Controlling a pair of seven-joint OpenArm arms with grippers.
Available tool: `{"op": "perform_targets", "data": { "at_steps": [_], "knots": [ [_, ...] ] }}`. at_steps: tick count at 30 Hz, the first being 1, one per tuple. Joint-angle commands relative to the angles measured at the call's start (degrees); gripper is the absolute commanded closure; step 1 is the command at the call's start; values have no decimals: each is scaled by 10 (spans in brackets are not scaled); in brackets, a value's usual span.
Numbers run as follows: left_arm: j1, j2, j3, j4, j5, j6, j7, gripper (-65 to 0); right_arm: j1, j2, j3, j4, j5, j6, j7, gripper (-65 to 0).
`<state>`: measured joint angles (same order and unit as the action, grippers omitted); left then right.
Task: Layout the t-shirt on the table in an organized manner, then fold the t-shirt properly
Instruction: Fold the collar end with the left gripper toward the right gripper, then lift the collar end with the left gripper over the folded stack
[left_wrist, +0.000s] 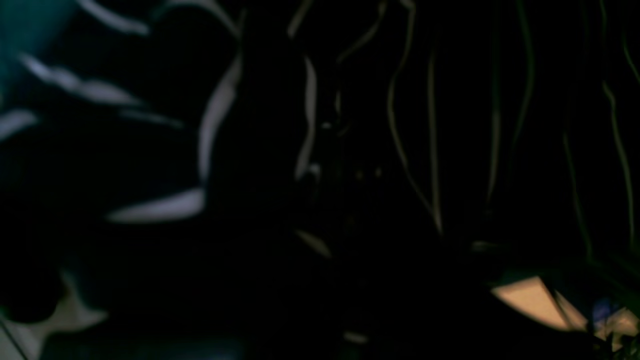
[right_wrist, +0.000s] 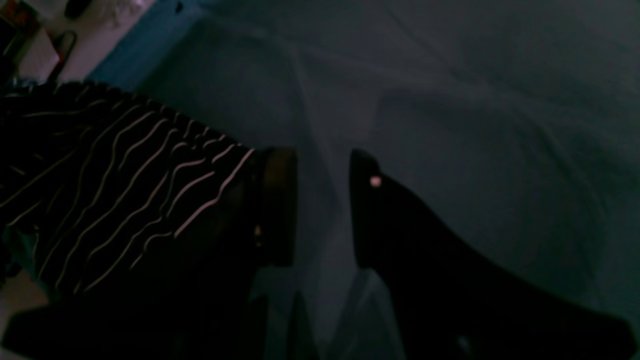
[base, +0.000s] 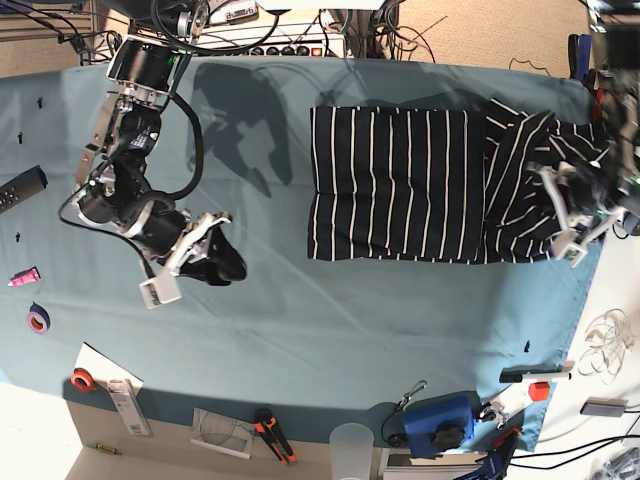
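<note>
Left gripper (base: 575, 215): its jaws are together, pinching a bunched part of the t-shirt (base: 400, 185) at the right edge of the worktop (base: 300, 320). Its own camera sees mostly dark striped cloth, very close.
Right gripper (base: 215, 255): its jaws are apart and hold nothing. It hangs over bare blue cloth, well apart from the t-shirt.
T-shirt: it lies on the far half of the worktop. The main part is flat and looks like a neat block with straight stripes. The end near the left gripper is crumpled and twisted.
Done so far: most of the t-shirt looks spread out. It may already have a fold in it, but I cannot tell for sure.
Left to do: the crumpled end needs smoothing or folding in, and then the rest of the folds come after.
Other things: tape rolls (base: 38, 318), a blue tool (base: 440, 420) and a clear cup (base: 350, 440) sit along the near edge.
</note>
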<state>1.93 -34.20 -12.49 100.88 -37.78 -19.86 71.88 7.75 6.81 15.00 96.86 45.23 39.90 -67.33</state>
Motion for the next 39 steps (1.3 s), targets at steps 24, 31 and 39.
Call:
{"op": "perform_targets", "data": {
  "at_steps": [24,31,39],
  "knots": [
    [-8,102,180,167,329,114,-40,0,13,4,0,10,-36,1,18,-180],
    [-10,163,233,173,420,130,-38,0,13,3,0,10,-54,1,21,-180],
    [-10,194,321,208,560,179,-39,0,11,3,0,10,-55,1,24,-180]
  ]
}}
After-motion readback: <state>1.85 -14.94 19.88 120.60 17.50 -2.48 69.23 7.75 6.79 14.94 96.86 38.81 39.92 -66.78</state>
